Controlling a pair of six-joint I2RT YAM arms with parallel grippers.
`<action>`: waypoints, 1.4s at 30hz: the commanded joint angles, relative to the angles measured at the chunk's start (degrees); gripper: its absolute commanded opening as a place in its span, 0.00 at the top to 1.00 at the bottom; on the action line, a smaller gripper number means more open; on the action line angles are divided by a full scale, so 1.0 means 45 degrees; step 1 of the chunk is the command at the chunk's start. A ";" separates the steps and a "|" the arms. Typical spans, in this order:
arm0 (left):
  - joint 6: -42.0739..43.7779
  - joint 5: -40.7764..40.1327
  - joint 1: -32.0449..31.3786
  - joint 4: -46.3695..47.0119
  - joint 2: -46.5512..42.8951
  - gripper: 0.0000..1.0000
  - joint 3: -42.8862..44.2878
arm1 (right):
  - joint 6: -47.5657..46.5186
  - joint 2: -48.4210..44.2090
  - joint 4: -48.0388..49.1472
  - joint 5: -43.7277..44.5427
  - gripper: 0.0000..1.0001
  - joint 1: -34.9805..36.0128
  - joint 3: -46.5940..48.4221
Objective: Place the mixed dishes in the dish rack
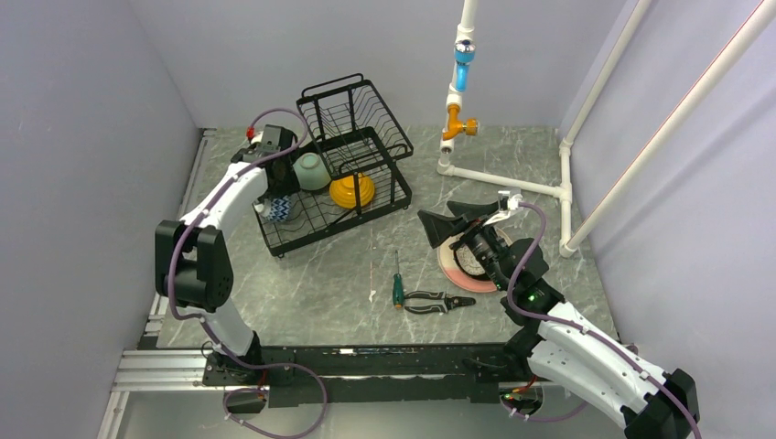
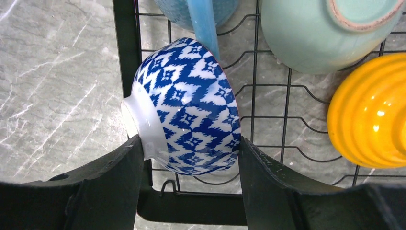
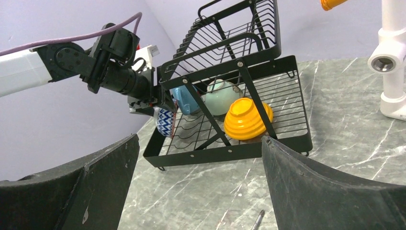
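The black wire dish rack point(image 1: 335, 230) stands at the back left. Its lower tray holds the mint-green bowl point(image 1: 312, 170), the orange bowl point(image 1: 352, 191) upside down, and the mug with the blue handle point(image 2: 203, 26). My left gripper point(image 2: 190, 143) is shut on the blue-white zigzag bowl point(image 2: 189, 103), which stands on edge at the tray's left rim point(image 2: 125, 48). My right gripper point(image 1: 455, 221) is open and empty above the pink-cream plate point(image 1: 452, 274), which has a speckled plate point(image 1: 468, 260) on it. The black plate is partly hidden.
A green-handled screwdriver point(image 1: 398, 289) and black pliers point(image 1: 437, 301) lie on the marble table between the rack and the plates. A white pipe frame point(image 1: 499, 178) with an orange fitting point(image 1: 455, 125) stands at the back right. Grey walls enclose the table.
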 commanded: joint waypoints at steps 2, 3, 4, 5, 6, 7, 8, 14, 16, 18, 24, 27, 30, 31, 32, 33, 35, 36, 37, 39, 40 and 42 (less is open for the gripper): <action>0.0044 0.0250 -0.0070 -0.0271 0.0579 0.70 0.0294 | -0.0145 -0.0150 0.0389 0.0226 0.00 -0.0020 0.0044; 0.0047 0.0405 -0.0070 -0.0262 0.0615 0.68 0.0315 | -0.0163 -0.0168 0.0360 0.0252 0.00 -0.0025 0.0033; 0.0028 0.0500 -0.0070 -0.0237 0.0619 0.65 0.0294 | -0.0183 -0.0185 0.0322 0.0279 0.00 -0.0016 0.0029; -0.0018 0.0536 -0.0070 -0.0224 0.0595 0.60 0.0262 | -0.0205 -0.0197 0.0281 0.0310 0.00 -0.0020 0.0041; -0.0009 0.0563 -0.0070 -0.0188 0.0573 0.56 0.0218 | -0.0205 -0.0208 0.0254 0.0333 0.00 -0.0037 0.0042; 0.0012 0.0568 -0.0065 -0.0159 0.0536 0.52 0.0194 | -0.0217 -0.0205 0.0262 0.0336 0.00 -0.0018 0.0015; 0.0026 0.0579 -0.0069 -0.0183 0.0504 0.48 0.0190 | -0.0224 -0.0219 0.0281 0.0344 0.00 -0.0020 -0.0015; 0.0136 0.0667 -0.0070 -0.0155 0.0425 0.32 0.0136 | -0.0167 0.0017 0.0363 0.0298 0.00 -0.0025 0.0074; 0.0269 0.0775 -0.0069 -0.0160 0.0408 0.30 0.0123 | -0.0137 0.0043 0.0400 0.0278 0.00 -0.0020 0.0076; 0.0407 0.0853 -0.0087 -0.0185 0.0336 0.24 0.0071 | -0.0127 0.0063 0.0389 0.0277 0.00 -0.0030 0.0100; 0.0778 0.0845 -0.0270 0.0142 -0.0175 0.18 -0.0355 | -0.0146 0.0066 0.0200 0.0238 0.00 -0.0021 0.0336; 0.0979 0.0571 -0.0443 0.0082 -0.0149 0.17 -0.0272 | -0.0123 0.0024 0.0084 0.0168 0.00 -0.0022 0.0448; 0.1116 0.0437 -0.0486 0.0170 -0.0270 0.15 -0.0310 | 0.0028 -0.0178 -0.0010 0.0141 0.00 -0.0016 0.0376; 0.1175 0.0421 -0.0508 0.0220 -0.0336 0.15 -0.0349 | 0.0071 -0.0257 -0.0044 0.0153 0.00 -0.0015 0.0331; 0.1226 0.0363 -0.0545 0.0241 -0.0396 0.15 -0.0356 | 0.0086 -0.0343 -0.0114 0.0145 0.00 -0.0034 0.0310; 0.1252 0.0287 -0.0588 0.0265 -0.0481 0.14 -0.0379 | 0.0088 -0.0429 -0.0191 0.0159 0.00 -0.0022 0.0312; 0.1340 0.0197 -0.0694 0.0405 -0.0720 0.14 -0.0456 | 0.0059 -0.0550 -0.0412 0.0197 0.00 -0.0031 0.0339; 0.1401 0.0210 -0.0739 0.0496 -0.0844 0.14 -0.0513 | 0.0036 -0.0575 -0.0543 0.0233 0.00 -0.0022 0.0380; 0.1455 0.0197 -0.0776 0.0580 -0.0979 0.14 -0.0550 | 0.0030 -0.0578 -0.0697 0.0279 0.00 -0.0021 0.0421; 0.1534 0.0157 -0.0810 0.0703 -0.1252 0.13 -0.0621 | 0.0028 -0.0518 -0.0952 0.0323 0.00 -0.0011 0.0519; 0.1579 0.0177 -0.0819 0.0836 -0.1473 0.12 -0.0680 | 0.0014 -0.0471 -0.1050 0.0316 0.00 -0.0024 0.0578; 0.1721 0.0303 -0.0828 0.1183 -0.1956 0.10 -0.0895 | -0.0015 -0.0193 -0.1328 0.0331 0.00 -0.0025 0.0710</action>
